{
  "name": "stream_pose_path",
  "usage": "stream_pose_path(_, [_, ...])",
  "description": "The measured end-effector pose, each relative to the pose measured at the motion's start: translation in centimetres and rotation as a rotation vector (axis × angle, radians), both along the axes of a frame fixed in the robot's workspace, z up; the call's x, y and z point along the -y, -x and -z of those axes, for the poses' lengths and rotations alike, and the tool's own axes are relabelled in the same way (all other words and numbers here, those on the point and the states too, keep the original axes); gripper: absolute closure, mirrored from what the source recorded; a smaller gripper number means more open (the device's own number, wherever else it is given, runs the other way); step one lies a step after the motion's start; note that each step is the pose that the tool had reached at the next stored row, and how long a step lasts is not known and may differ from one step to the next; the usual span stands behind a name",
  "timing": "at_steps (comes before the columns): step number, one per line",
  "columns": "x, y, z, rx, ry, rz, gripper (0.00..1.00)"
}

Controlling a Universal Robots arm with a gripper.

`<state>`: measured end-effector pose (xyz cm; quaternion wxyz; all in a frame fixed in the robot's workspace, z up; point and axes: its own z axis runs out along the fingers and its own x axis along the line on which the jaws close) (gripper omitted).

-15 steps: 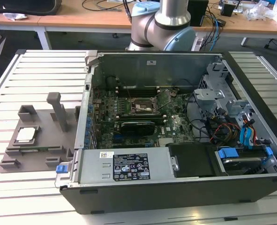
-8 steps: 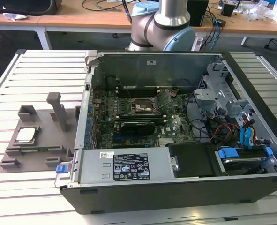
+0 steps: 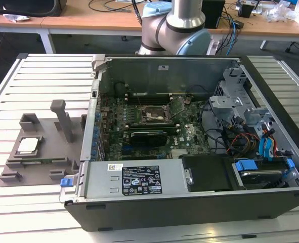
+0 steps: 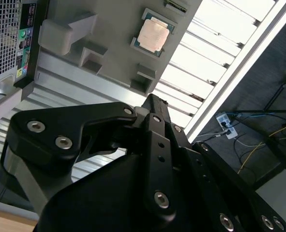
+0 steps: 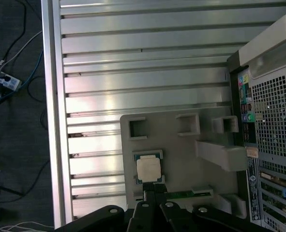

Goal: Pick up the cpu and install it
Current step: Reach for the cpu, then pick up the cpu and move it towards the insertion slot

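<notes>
The cpu (image 3: pixel 28 146) is a small silvery square chip lying flat in a recess of the grey plastic tray (image 3: pixel 45 152) on the exterior view's left. Both wrist views look down on the cpu (image 4: pixel 154 35) (image 5: pixel 148 169) in the tray (image 4: pixel 109 29) (image 5: pixel 181 159). My black gripper (image 5: pixel 154 193) (image 4: pixel 152 100) hangs well above the tray, its tips meeting just short of the chip and holding nothing. The dark motherboard socket (image 3: pixel 150 114) sits inside the open computer case (image 3: pixel 189 66).
The case lies on a slatted metal table (image 3: pixel 43 71) with the tray beside its rear panel (image 5: pixel 271 121). Inside the case are a power supply (image 3: pixel 139 179), a drive cage (image 3: pixel 230 101) and cables. The arm's base (image 3: pixel 174 25) stands behind. Beyond the table edge, cables and a power strip (image 5: pixel 5 79) lie on the floor.
</notes>
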<state>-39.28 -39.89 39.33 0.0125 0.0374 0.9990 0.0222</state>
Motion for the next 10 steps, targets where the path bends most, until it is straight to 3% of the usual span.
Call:
stream_pose_path(6, [0.00, 0.03, 0.00, 0.0000, -0.0001, 0.000, 0.89])
stream_pose_path(7, [0.00, 0.04, 0.00, 0.0000, 0.0000, 0.000, 0.83])
stream_pose_path(10, [0.00, 0.05, 0.00, 0.0000, 0.0000, 0.000, 0.52])
